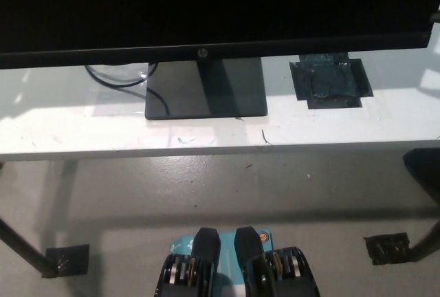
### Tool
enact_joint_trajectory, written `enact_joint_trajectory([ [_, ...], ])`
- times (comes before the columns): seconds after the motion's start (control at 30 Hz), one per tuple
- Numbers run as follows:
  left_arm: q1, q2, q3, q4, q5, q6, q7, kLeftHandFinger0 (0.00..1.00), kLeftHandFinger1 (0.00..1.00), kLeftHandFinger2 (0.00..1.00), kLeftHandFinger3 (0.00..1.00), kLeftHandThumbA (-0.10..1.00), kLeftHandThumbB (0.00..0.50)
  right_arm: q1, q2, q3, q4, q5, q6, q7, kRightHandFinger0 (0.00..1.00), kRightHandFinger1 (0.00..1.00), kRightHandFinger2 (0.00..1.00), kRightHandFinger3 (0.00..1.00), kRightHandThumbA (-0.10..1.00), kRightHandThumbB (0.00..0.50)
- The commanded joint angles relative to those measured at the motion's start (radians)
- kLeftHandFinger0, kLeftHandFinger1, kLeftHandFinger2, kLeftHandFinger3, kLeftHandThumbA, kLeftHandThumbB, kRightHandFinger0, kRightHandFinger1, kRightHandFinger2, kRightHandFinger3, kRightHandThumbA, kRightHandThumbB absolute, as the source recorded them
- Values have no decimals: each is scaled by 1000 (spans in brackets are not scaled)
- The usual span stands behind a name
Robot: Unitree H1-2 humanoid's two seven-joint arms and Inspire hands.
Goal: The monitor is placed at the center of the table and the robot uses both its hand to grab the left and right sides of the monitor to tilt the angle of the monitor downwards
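Two black gripper fingers appear at the bottom of the head view, held slightly apart. The monitor (206, 8) fills the top of the picture, its dark screen spanning nearly the full width, its flat black base (206, 91) resting on the white worktop (344, 125) near the middle. A black cable (113, 77) loops on the worktop just left of the base. A patch of dark tape (330, 82) lies to the right of the base. Below the worktop's front edge is a grey concrete floor (227, 187), with dark tape squares (67, 259) near the table legs.
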State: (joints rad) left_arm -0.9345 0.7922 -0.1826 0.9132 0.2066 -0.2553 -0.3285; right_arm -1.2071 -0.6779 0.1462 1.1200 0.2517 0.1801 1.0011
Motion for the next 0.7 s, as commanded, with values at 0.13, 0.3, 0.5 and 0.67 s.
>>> enact_joint_trajectory([
  [0.13, -74, 14, -21, -55, 38, -33, -42, 1000, 1000, 1000, 1000, 945, 468, -124, 163, -8, -47, 21, -77, 184, 1000, 1000, 1000, 1000, 713, 500],
  [0.3, -69, -6, -13, -43, 30, -40, -36, 1000, 1000, 1000, 1000, 930, 464, -40, 251, -136, -100, 92, -51, 8, 1000, 1000, 1000, 1000, 684, 500],
  [0.5, -56, -8, -11, -44, 33, -37, -34, 1000, 1000, 1000, 1000, 915, 452, -9, 296, -175, -77, 68, -95, 28, 1000, 1000, 1000, 1000, 685, 500],
  [0.67, -70, -11, -24, -29, 52, -39, -32, 1000, 1000, 1000, 1000, 905, 451, -21, 301, -123, -16, -12, -142, 66, 1000, 1000, 1000, 1000, 656, 500],
])
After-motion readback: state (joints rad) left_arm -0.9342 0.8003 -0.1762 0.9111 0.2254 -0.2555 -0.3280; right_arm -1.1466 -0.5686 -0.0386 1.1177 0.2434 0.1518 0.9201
